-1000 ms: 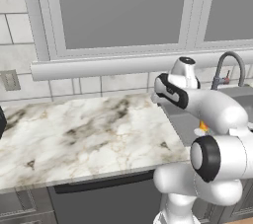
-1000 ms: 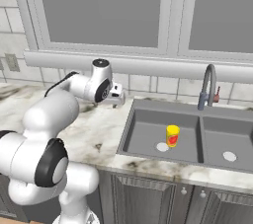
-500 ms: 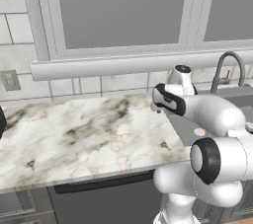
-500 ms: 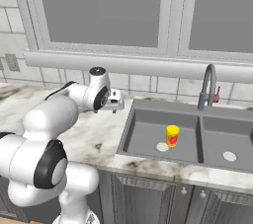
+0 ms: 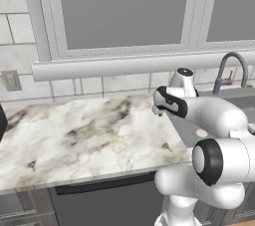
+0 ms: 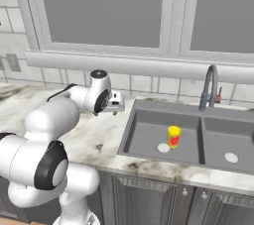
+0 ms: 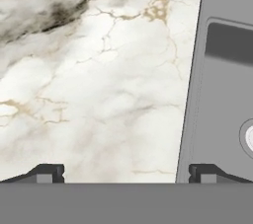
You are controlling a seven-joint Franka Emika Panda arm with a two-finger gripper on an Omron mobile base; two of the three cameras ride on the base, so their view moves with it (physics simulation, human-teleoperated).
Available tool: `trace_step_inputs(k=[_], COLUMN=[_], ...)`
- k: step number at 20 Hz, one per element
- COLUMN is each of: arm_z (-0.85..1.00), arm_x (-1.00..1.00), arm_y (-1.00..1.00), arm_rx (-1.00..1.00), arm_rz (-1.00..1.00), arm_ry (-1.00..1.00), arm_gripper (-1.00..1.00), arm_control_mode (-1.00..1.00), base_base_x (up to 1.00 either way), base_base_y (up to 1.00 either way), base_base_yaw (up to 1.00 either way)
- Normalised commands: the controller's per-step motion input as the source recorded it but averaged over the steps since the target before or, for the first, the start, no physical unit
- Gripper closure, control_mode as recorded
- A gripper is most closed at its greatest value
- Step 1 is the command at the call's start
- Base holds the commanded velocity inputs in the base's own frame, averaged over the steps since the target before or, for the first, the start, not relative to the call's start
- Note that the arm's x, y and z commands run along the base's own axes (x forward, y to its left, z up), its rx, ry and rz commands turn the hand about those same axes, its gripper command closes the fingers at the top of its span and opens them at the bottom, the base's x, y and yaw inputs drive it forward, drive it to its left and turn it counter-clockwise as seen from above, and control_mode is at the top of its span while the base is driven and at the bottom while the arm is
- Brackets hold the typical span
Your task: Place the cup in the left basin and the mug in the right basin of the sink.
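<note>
Hovering wide open and empty, gripper (image 7: 126, 172) straddles the sink (image 7: 195, 85) rim over bare counter (image 7: 94, 90), cup (image 6: 173, 136) upright in left basin (image 6: 149, 135)

Marble counter (image 5: 84, 135) under grey windows (image 6: 104, 8); white tile backsplash (image 5: 15, 26); wall outlet (image 5: 11, 80); dark cabinets (image 6: 163, 199) below.

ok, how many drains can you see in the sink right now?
2. One white drain in the left basin, beside the cup; another drain in the right basin.

even flat lighting, soft shadows, sharp
</note>
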Motion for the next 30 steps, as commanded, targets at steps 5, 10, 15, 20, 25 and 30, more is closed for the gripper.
trace_step_inputs(k=[5,10,15,20,25,30], arm_z=[0.00,0.00,0.00,0.00,0.00,0.00], arm_x=[0.00,0.00,0.00,0.00,0.00,0.00], arm_y=[0.00,0.00,0.00,0.00,0.00,0.00], arm_rx=[0.00,0.00,0.00,0.00,0.00,0.00], arm_rz=[0.00,0.00,0.00,0.00,0.00,0.00], arm_ry=[0.00,0.00,0.00,0.00,0.00,0.00], arm_gripper=[-1.00,-1.00,-1.00,-1.00,-1.00,-1.00], arm_control_mode=[1.00,1.00,1.00,1.00,1.00,1.00], base_base_x=[-0.46,-0.53,-0.11,0.00,-0.02,-0.01], base_base_y=[0.00,0.00,-0.17,-0.53,-0.63,-0.63], base_base_yaw=[0.03,0.01,0.00,0.00,0.00,0.00])
